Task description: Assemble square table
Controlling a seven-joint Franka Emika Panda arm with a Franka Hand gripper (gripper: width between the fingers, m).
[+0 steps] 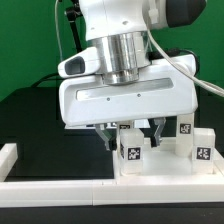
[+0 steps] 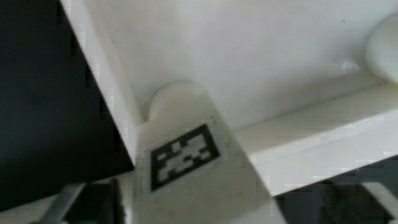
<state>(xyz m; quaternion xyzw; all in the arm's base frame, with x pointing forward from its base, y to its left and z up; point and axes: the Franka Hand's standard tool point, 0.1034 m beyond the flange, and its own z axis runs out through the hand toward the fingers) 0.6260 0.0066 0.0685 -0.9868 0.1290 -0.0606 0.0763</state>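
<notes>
Upright tagged leg stands on the slab, between wide-open claw fingers.

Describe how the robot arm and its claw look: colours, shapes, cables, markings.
The arm is glossy white with a ribbed silver-grey cylindrical wrist ring and black joint sections. Below it sits a wide, rounded white hand housing with a long light-grey slot across its front. A pale cable loops off on the exterior view's right. The claw has two thin dark fingers. No printed markings are legible.
</notes>
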